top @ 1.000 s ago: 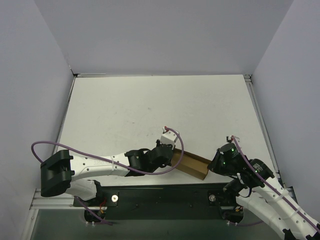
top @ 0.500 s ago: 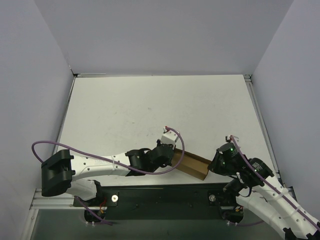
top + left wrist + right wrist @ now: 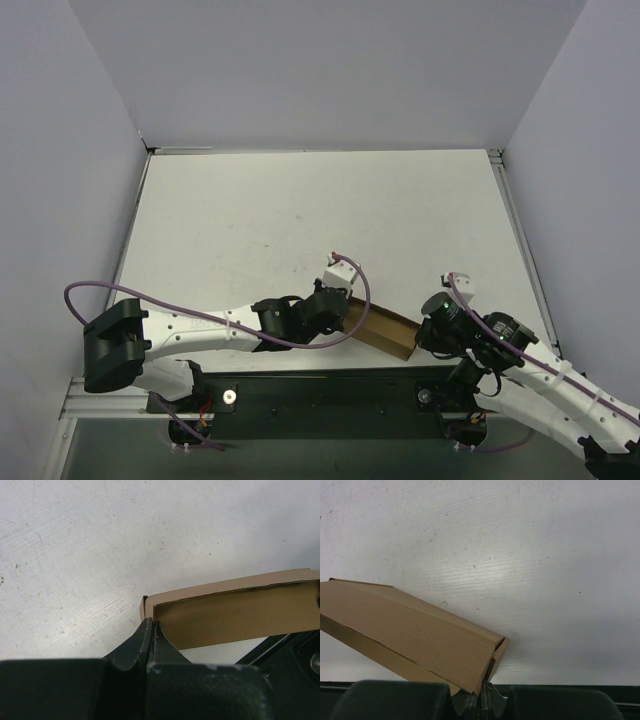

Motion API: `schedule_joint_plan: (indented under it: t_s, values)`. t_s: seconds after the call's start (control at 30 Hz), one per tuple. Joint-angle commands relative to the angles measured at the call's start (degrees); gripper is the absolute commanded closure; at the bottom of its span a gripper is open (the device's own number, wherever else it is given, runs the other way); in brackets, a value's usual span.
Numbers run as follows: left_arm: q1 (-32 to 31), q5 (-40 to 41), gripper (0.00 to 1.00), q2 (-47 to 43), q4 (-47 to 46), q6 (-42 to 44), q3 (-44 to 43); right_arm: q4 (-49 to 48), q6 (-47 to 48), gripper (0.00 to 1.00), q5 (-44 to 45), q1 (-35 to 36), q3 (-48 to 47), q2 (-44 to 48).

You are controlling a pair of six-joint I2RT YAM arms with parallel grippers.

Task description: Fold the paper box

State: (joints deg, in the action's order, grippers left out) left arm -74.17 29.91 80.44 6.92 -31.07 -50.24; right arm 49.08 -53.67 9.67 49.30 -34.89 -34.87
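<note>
Found the box held between the two claws, with the near edge of the surface just on the box's near side. Noted the long axis running from left-and-far to right-and-near, one end toward each arm, so neither arm is clearly nearer than the other. Observed the left claw at the box's left end, clenched, with the thin end wall apparently nipped at its lower corner in the left wrist view. Observed the right claw at the box's right end, likewise clenched, gripping the end corner beside a slightly gaping flap. Judged the box's right end raised off the surface; cannot confirm the same at the left end. Recorded the left arm stretched low and long toward the box from its left, and the right arm folded back, wrist turned toward the box from its right. Judged the coming move to turn on this end-to-end hold: closing an end flap likely to call for one claw letting go while the other steadies.
</note>
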Motion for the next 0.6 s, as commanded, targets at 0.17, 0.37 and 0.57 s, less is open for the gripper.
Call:
schedule_joint_plan:
  t_s: [0.17, 0.37, 0.57]
  values:
    - [-0.80, -6.09, 1.00, 2.61, 7.93, -0.40, 2.43, 6.29, -6.62, 1.00, -1.33, 3.08, 4.14, 0.77]
    - [-0.80, -4.78, 1.00, 2.44, 9.43, 0.39, 1.81, 10.76, -5.75, 0.77, 1.75, 3.08, -1.40, 0.77]
    - [-0.89, -4.69, 1.00, 2.79, 10.22, 1.36, 1.02, 13.58, -5.66, 0.60, 4.30, 3.08, -4.83, 0.60]
